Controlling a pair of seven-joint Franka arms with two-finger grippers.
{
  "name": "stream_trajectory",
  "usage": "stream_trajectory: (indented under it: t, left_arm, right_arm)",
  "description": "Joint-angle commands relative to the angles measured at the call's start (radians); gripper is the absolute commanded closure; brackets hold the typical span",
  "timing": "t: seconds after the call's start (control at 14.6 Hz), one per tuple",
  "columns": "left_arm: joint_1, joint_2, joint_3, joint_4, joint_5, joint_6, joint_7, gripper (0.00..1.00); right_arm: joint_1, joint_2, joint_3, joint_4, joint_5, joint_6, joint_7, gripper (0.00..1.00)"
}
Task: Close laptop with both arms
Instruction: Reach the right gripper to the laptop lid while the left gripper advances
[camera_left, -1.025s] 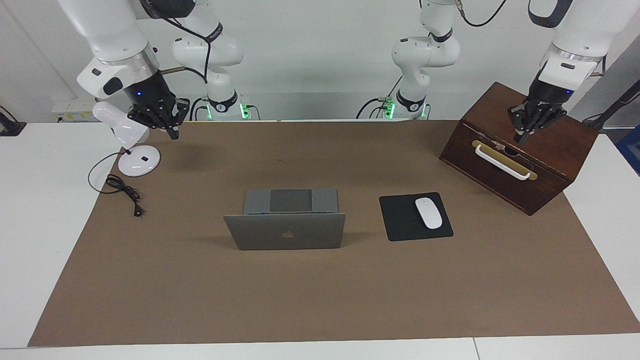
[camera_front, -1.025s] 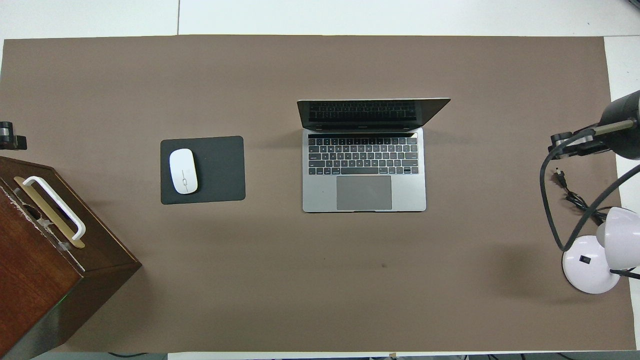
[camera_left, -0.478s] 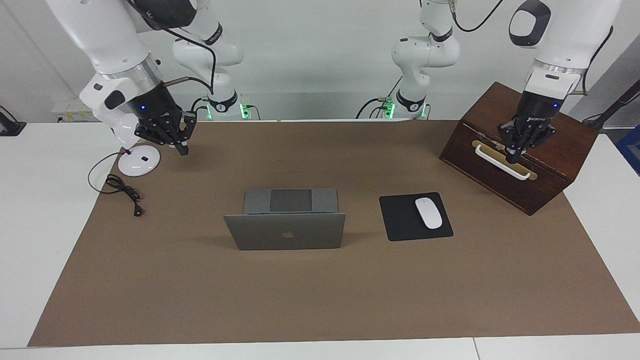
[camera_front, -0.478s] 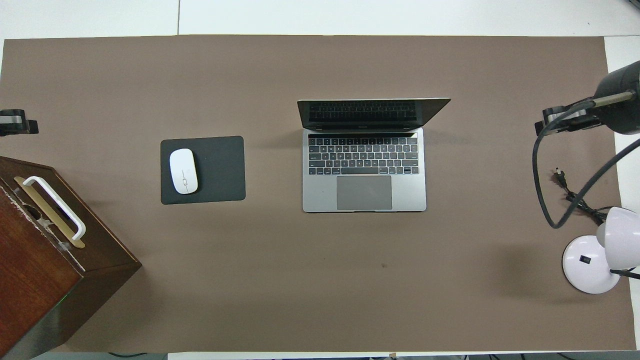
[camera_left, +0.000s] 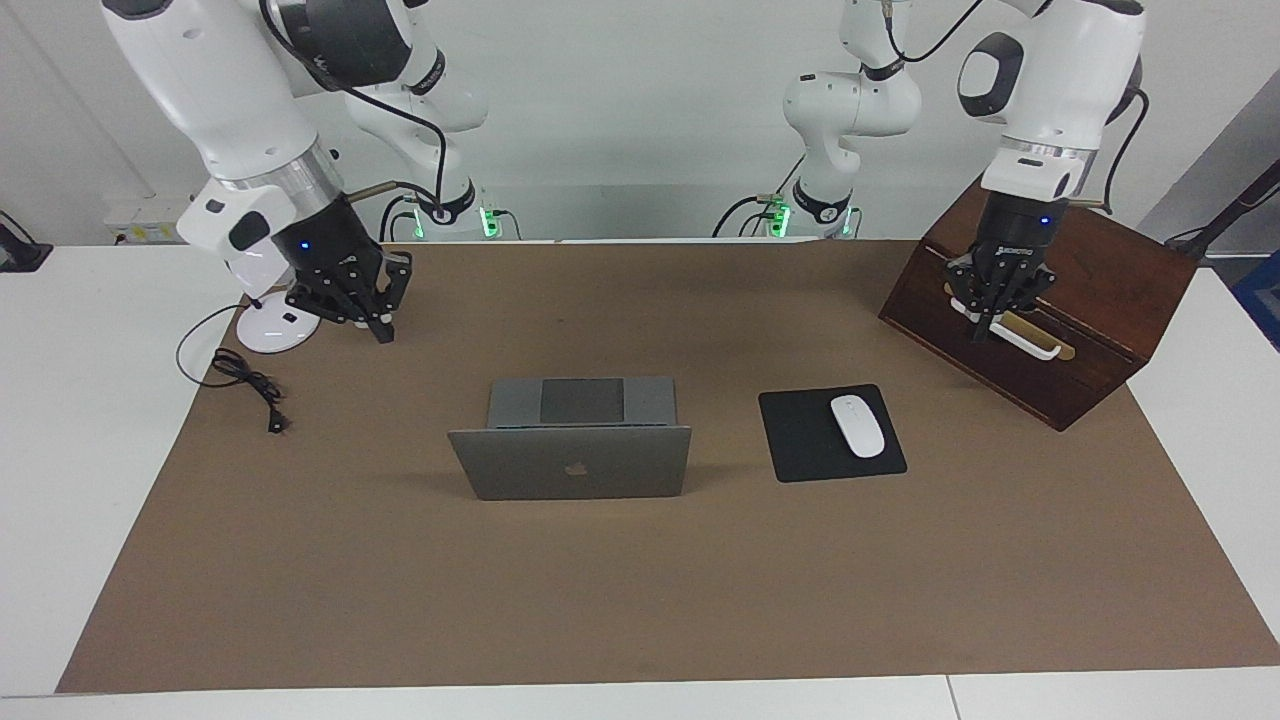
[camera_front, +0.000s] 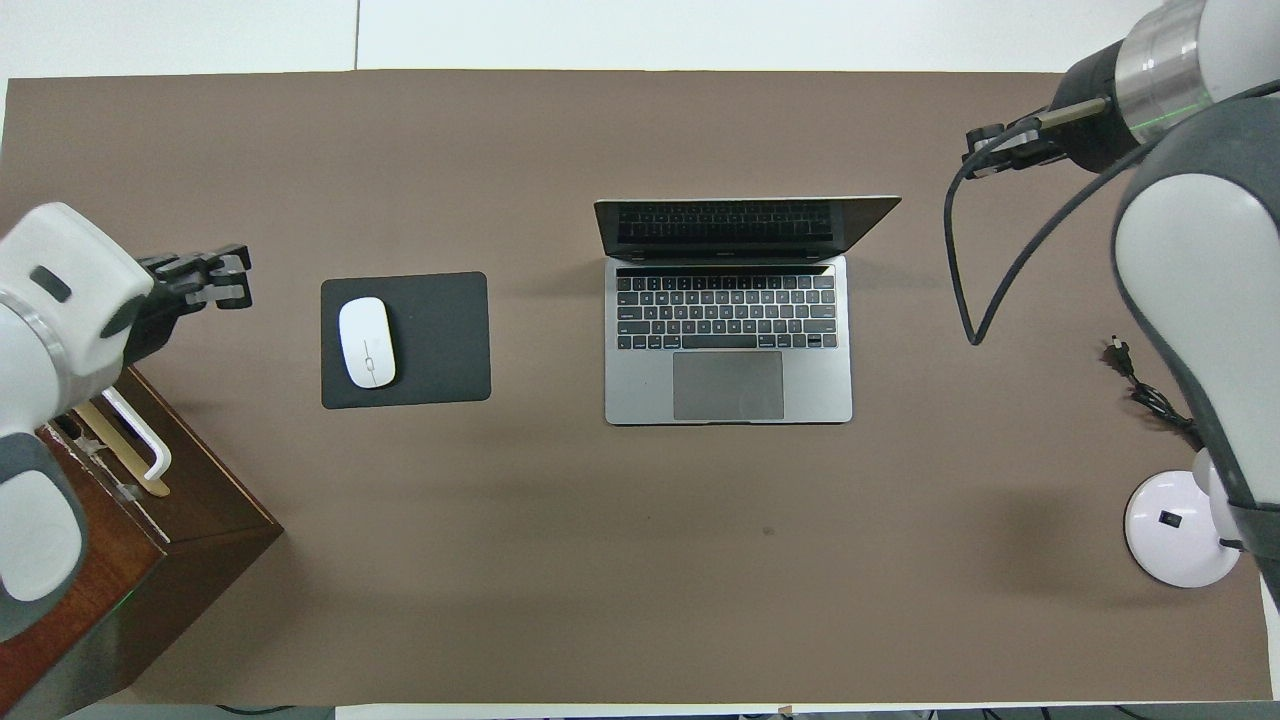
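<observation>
**Both arms on approach, laptop wide open**

Read the overhead view as a dial centred on the laptop, with twelve farthest from the robots.

At eight o'clock stands a wooden box at the left arm's end of the table. The left gripper hangs in the air at about nine o'clock, over the box's handled face in the facing view. Its grip is pressed together, with nothing in it. Between it and the dial's centre lies a black mouse pad with a white mouse on it.

The laptop sits at mid-table on the brown mat. Its keyboard deck faces the robots and its lid stands open at twelve o'clock. Neither gripper touches it.

The right gripper hangs at about two o'clock over the mat, beside the white lamp, which stands at four o'clock. Its grip is likewise pressed together.

My judgement is that the reach is in hand and the closing has not begun. Next, each gripper would need to come in over the lid's top edge, one toward each corner. They should then press it evenly toward six o'clock, so that the hinge folds without twisting and the deck does not slide.
</observation>
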Motion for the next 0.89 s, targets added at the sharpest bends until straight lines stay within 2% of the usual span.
stream_trajectory:
  t: [0.0,0.21,0.48,0.68,0.82]
  left_arm:
    - [-0.075,-0.068,0.013,-0.105,-0.016,0.085,0.008,1.00]
    - [-0.150,-0.077,0.013,-0.185,-0.018,0.204,-0.003,1.00]
    - [-0.239,-0.076,0.015,-0.265,-0.018,0.338,-0.024,1.00]
    - [-0.307,-0.054,0.015,-0.336,-0.018,0.481,-0.042,1.00]
    - [-0.348,-0.015,0.015,-0.360,-0.018,0.571,-0.059,1.00]
  right_arm:
    - [-0.009,0.067,0.032,0.038,0.030,0.076,0.041,1.00]
    - [-0.009,0.130,0.075,0.043,0.028,0.185,0.100,1.00]
    - [0.034,0.181,0.082,0.040,0.059,0.298,0.158,1.00]
    - [0.054,0.192,0.082,0.015,0.060,0.377,0.178,1.00]
    - [0.052,0.204,0.082,0.001,0.066,0.385,0.178,1.00]
